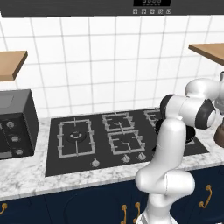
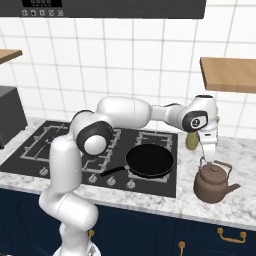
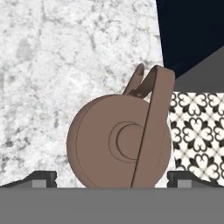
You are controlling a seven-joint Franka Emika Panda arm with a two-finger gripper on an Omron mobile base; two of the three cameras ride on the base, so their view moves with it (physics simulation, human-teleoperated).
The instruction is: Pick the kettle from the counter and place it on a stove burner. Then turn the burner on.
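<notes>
The kettle [image 2: 214, 182] stood on the counter [image 2: 240, 210] right of the cooktop [image 2: 30, 145], the gripper [image 2: 209, 154] hanging just above its handle. From the hand camera the fingers [image 3: 40, 178] stood spread wide either side of the kettle [image 3: 118, 142] — the left base camera caught only the kettle's edge [image 1: 219, 131], behind the arm.

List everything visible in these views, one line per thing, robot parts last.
kettle: one, brown, on the counter right of the cooktop, under the gripper
counter: one, white-grey marble, over navy cabinets
cooktop: one, black, set into the counter
stove burners: several, black, one with a large square grate at the cooktop's left
frying pan: one, black, on the cooktop's right side
toaster oven: one, dark grey, left end of the counter
wooden shelves: two, brown, on the tiled wall
green object: one, partly hidden behind the hand
gripper: one, open, fingers straddling the kettle's handle
</notes>
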